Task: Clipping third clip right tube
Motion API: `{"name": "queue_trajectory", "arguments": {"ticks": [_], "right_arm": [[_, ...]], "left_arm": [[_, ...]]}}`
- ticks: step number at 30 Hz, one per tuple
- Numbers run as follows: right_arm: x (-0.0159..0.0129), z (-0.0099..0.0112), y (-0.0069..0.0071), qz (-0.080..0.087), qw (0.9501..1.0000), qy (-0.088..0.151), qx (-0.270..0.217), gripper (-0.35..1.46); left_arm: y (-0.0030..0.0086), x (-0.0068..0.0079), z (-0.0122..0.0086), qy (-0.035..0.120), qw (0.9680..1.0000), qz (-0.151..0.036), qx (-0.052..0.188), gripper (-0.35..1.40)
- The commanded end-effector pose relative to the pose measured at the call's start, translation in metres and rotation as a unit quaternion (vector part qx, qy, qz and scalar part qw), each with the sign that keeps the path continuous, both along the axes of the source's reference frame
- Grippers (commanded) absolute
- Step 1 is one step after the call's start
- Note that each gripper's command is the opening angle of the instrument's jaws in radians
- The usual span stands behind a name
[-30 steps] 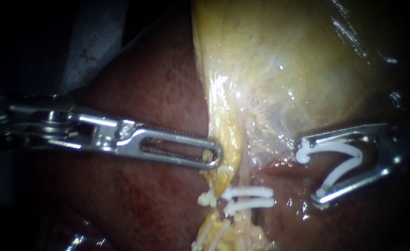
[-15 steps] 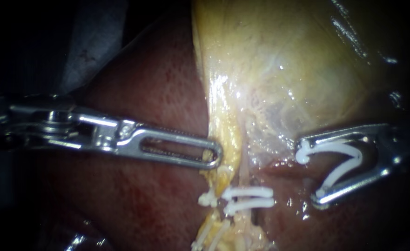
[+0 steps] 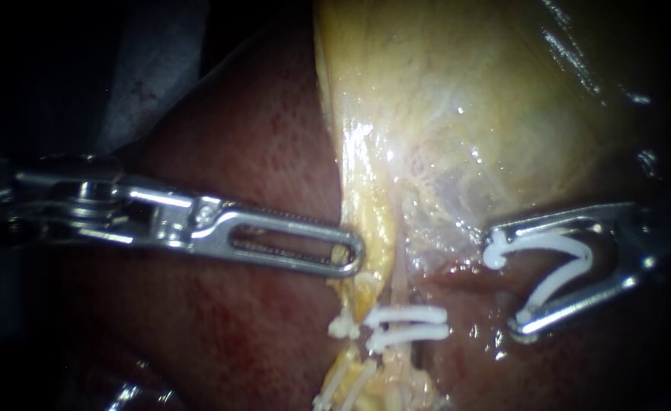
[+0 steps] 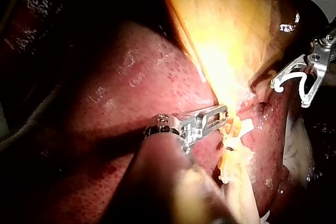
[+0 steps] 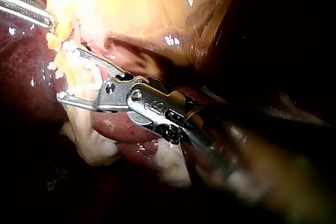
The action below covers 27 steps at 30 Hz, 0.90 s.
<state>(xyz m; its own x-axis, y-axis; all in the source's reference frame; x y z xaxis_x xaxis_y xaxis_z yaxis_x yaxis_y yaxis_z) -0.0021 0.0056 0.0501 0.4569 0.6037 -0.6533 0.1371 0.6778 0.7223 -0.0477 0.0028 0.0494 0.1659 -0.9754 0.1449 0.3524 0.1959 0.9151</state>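
My left instrument [image 3: 353,258] comes in from the left, its slotted jaws shut on a yellow strand of tissue [image 3: 372,228] under the gallbladder [image 3: 464,114]. My right instrument [image 3: 505,283] holds an open white clip [image 3: 556,262] between its spread jaws, a little to the right of the right tube [image 3: 401,281] and apart from it. Two closed white clips [image 3: 407,322] lie across that tube lower down. The left wrist view shows my left jaws [image 4: 223,113] at the strand. In the right wrist view the loaded jaws [image 5: 68,74] point at the pale tissue.
Dark red liver [image 3: 259,137] lies under and around both instruments. A small white clip [image 3: 340,326] sits on the strand to the left, and more white clips [image 3: 343,384] show at the lower edge. Wet red tissue [image 3: 464,335] lies below my right jaws.
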Motion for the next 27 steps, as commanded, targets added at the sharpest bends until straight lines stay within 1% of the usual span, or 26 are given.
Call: {"name": "queue_trajectory", "arguments": {"ticks": [1, 4, 7, 12, 13, 17, 20, 21, 27], "right_arm": [[0.0001, 0.0002, -0.0001, 0.001, 1.0000, -0.001, 0.000, 0.54], [0.0004, 0.0003, -0.0003, 0.001, 1.0000, -0.001, -0.001, 0.54], [0.0007, 0.0004, -0.0005, 0.002, 1.0000, -0.002, -0.002, 0.54], [0.0015, 0.0012, -0.0012, 0.004, 1.0000, -0.003, -0.002, 0.54], [0.0017, 0.0013, -0.0013, 0.006, 1.0000, -0.005, -0.001, 0.54], [0.0026, 0.0022, -0.0021, 0.007, 0.9999, -0.008, 0.005, 0.54], [0.0033, 0.0028, -0.0025, 0.006, 0.9999, -0.010, 0.009, 0.54], [0.0035, 0.0029, -0.0026, 0.007, 0.9999, -0.010, 0.009, 0.54], [0.0044, 0.0031, -0.0025, 0.009, 0.9999, -0.012, 0.008, 0.54]], "left_arm": [[0.0000, 0.0002, -0.0001, -0.002, 1.0000, 0.000, 0.000, -0.35], [0.0000, 0.0007, -0.0002, -0.003, 1.0000, 0.001, 0.000, -0.35], [0.0001, 0.0014, -0.0006, -0.007, 1.0000, 0.002, 0.001, -0.35], [0.0004, 0.0027, -0.0018, -0.017, 0.9998, 0.003, 0.005, -0.35], [0.0005, 0.0029, -0.0021, -0.016, 0.9999, 0.001, 0.004, -0.35], [0.0009, 0.0040, -0.0036, -0.022, 0.9997, -0.006, 0.006, -0.35], [0.0011, 0.0045, -0.0048, -0.024, 0.9996, -0.010, 0.007, -0.35], [0.0011, 0.0047, -0.0052, -0.027, 0.9995, -0.012, 0.008, -0.35], [0.0015, 0.0056, -0.0081, -0.034, 0.9991, -0.023, 0.012, -0.35]]}}
